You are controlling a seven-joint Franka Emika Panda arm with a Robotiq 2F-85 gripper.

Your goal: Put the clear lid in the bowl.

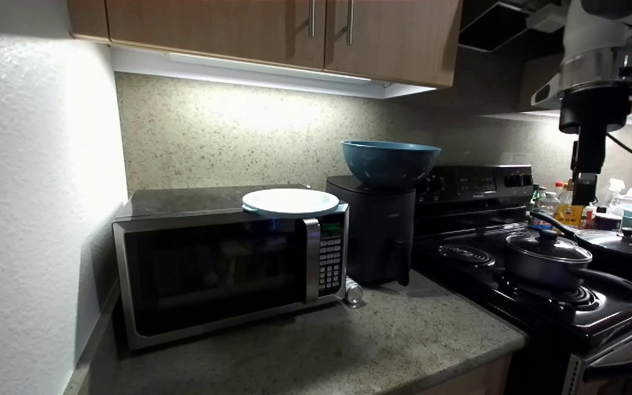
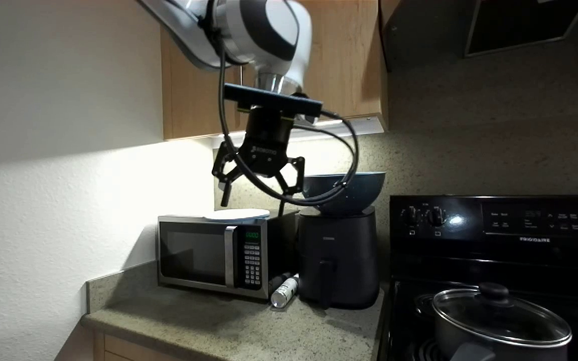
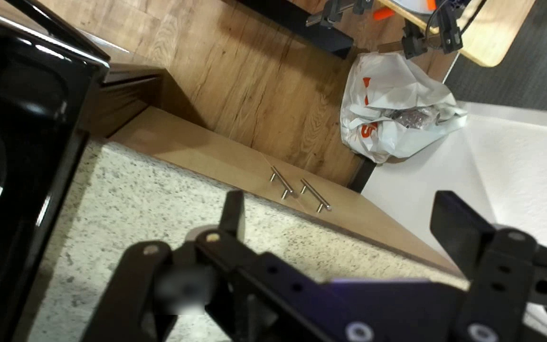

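Note:
The clear lid [image 1: 291,201] is a pale round disc lying flat on top of the microwave, at its front right corner and slightly over the front edge; it also shows in an exterior view [image 2: 237,214]. The dark teal bowl [image 1: 388,163] stands upright on the black air fryer, right of the microwave; it also shows in an exterior view [image 2: 356,193], partly behind a cable. My gripper [image 2: 254,199] points down with fingers wide apart and nothing between them [image 3: 342,204]. It hangs in the air, apart from lid and bowl, with the counter below. The wrist view shows neither lid nor bowl.
The microwave [image 1: 217,274] stands by the left wall. The air fryer [image 1: 379,236] is between it and the stove [image 1: 469,241]. Upper cabinets [image 1: 217,33] overhang both. A lidded pot [image 1: 546,258] sits on the stove. A small canister [image 2: 285,292] lies beside the microwave.

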